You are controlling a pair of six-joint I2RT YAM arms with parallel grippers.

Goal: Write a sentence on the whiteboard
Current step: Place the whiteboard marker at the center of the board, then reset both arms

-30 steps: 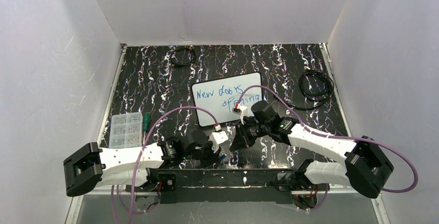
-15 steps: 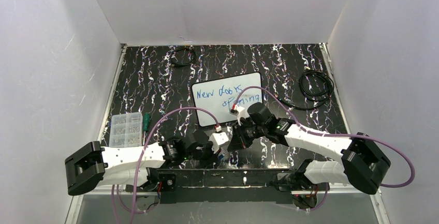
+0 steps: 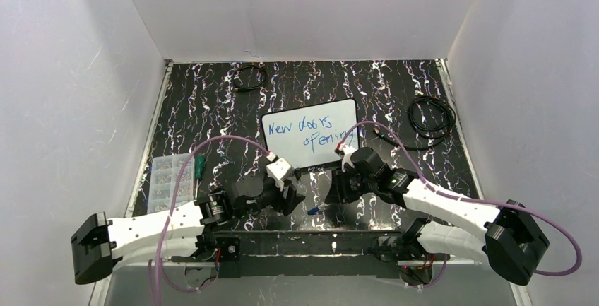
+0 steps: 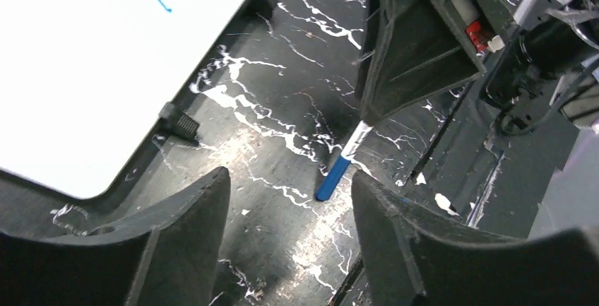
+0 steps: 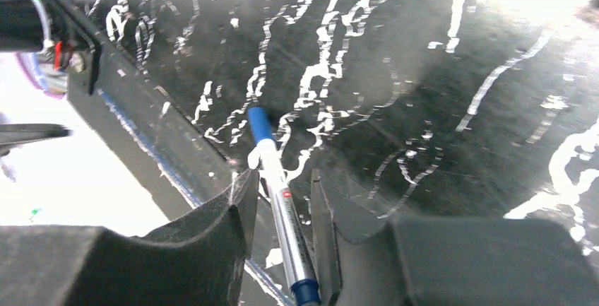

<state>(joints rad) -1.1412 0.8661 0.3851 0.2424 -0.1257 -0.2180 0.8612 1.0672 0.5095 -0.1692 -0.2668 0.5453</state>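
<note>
The whiteboard [image 3: 309,135] lies flat at mid-table, and its near corner shows in the left wrist view [image 4: 85,73]. The sentence [image 3: 311,131] is in blue in two lines, "New doors opening". A marker [image 5: 279,193] with a silver barrel and a blue cap [image 4: 333,177] slants down to the table just near of the board [image 3: 313,210]. My right gripper [image 5: 281,179] straddles its barrel with the jaws wider than the barrel and a gap on the left side. My left gripper [image 4: 289,179] is open and empty, a little left of the cap [image 3: 295,196].
A clear plastic parts box [image 3: 169,177] and a green object [image 3: 200,167] sit at the left edge. A coiled black cable [image 3: 431,117] lies at the right, a smaller cable [image 3: 248,78] at the back. White walls close in three sides.
Both grippers were shut and have opened. The left arm has drawn back from the marker toward the board. The right gripper has slackened around the barrel, and the capped end now rests on the table.
</note>
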